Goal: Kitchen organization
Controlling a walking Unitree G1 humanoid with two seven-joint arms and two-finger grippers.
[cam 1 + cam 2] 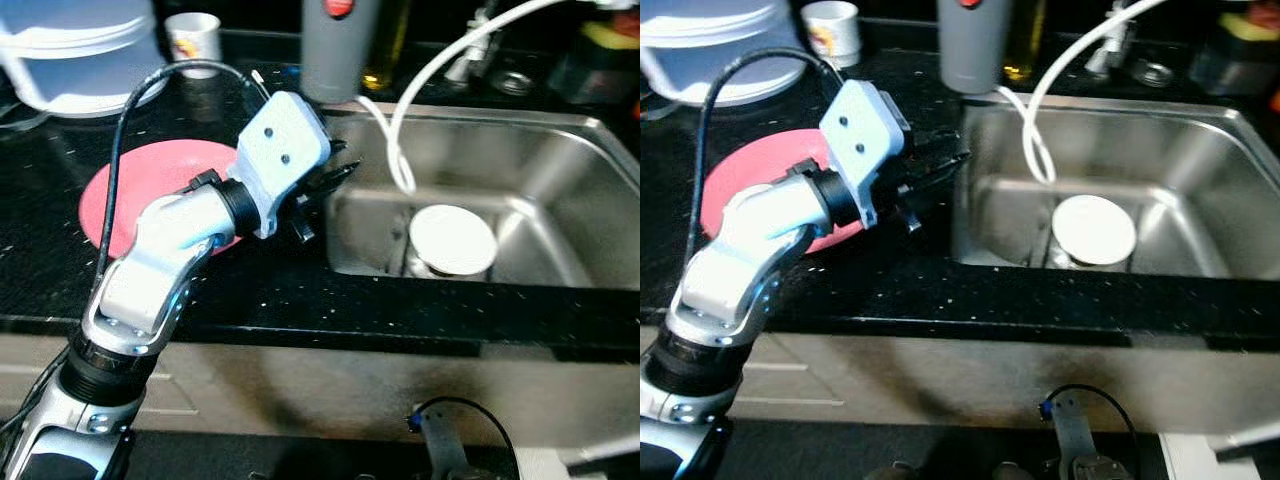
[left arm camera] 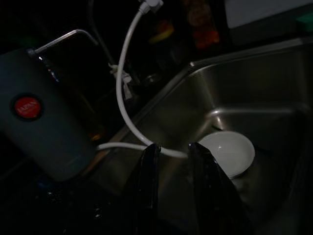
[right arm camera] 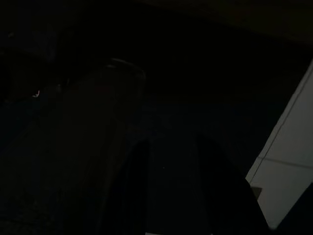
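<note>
White bowl sits upturned in the sink, centre right. The left tool, fingers slightly apart and empty, hovers over the sink's left rim beside the hose. It should clear the hose, then descend squarely.

Bowl in sink, plate leftward.

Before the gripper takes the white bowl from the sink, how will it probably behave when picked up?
The white bowl looks smooth and glazed, so probably slippery for the left gripper and breakable. It seems to sit slightly tilted on the sink bottom, so it may rock or slide on steel.
</note>
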